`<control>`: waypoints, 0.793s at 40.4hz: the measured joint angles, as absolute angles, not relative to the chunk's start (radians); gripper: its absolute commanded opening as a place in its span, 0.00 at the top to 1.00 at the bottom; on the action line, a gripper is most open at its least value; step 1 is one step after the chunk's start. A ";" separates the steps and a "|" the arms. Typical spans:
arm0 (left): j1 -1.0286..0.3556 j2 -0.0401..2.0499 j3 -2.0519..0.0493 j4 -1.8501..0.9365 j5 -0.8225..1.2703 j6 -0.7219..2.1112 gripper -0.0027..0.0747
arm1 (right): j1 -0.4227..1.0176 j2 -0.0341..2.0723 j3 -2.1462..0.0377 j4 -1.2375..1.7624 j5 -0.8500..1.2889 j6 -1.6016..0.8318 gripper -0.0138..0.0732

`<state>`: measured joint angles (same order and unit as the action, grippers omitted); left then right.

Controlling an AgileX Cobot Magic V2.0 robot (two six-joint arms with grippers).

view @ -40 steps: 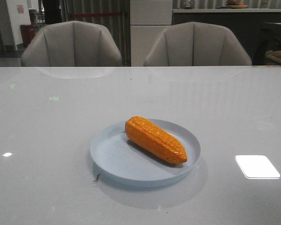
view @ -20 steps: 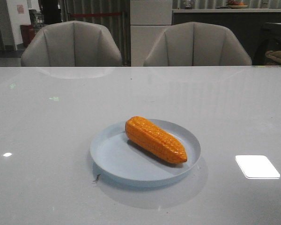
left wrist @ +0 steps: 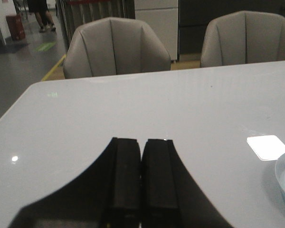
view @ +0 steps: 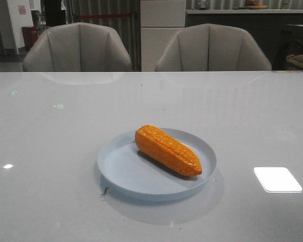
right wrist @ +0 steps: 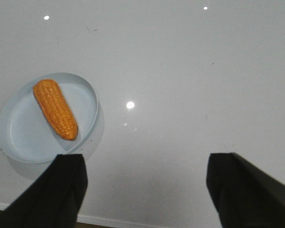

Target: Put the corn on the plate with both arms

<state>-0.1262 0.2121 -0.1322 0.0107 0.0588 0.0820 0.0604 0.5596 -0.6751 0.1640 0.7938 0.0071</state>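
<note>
The orange corn (view: pixel 167 150) lies on the pale blue plate (view: pixel 121 174) in the middle of the table, its tapered end toward the front right. The right wrist view also shows the corn (right wrist: pixel 55 109) on the plate (right wrist: pixel 23 137). My right gripper (right wrist: pixel 145 164) is open and empty, high above the table, apart from the plate. My left gripper (left wrist: pixel 142 142) is shut and empty above bare table; the plate's rim (left wrist: pixel 284 183) shows at that view's edge. Neither arm shows in the front view.
Two grey chairs (view: pixel 78 48) (view: pixel 212 48) stand behind the table's far edge. The table's near edge (right wrist: pixel 109 221) shows between the right gripper's fingers. Bright light reflections lie on the glossy tabletop (view: pixel 276 179).
</note>
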 measured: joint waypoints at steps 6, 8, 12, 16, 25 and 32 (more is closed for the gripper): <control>-0.122 0.088 0.007 0.000 -0.039 0.082 0.84 | 0.060 0.560 -0.675 0.164 0.794 0.007 0.13; -0.118 0.054 0.012 -0.006 -0.038 0.082 0.84 | 0.060 0.560 -0.675 0.164 0.794 0.007 0.13; -0.097 -0.002 0.010 -0.024 -0.014 0.082 0.84 | 0.060 0.560 -0.675 0.164 0.794 0.007 0.13; -0.056 -0.006 0.010 -0.028 0.026 0.082 0.84 | 0.060 0.560 -0.675 0.164 0.794 0.007 0.13; 0.024 -0.006 0.010 -0.030 0.031 0.082 0.84 | 0.060 0.560 -0.675 0.164 0.794 0.007 0.13; 0.024 -0.006 0.010 -0.030 0.031 0.082 0.84 | 0.060 0.560 -0.675 0.164 0.794 0.007 0.13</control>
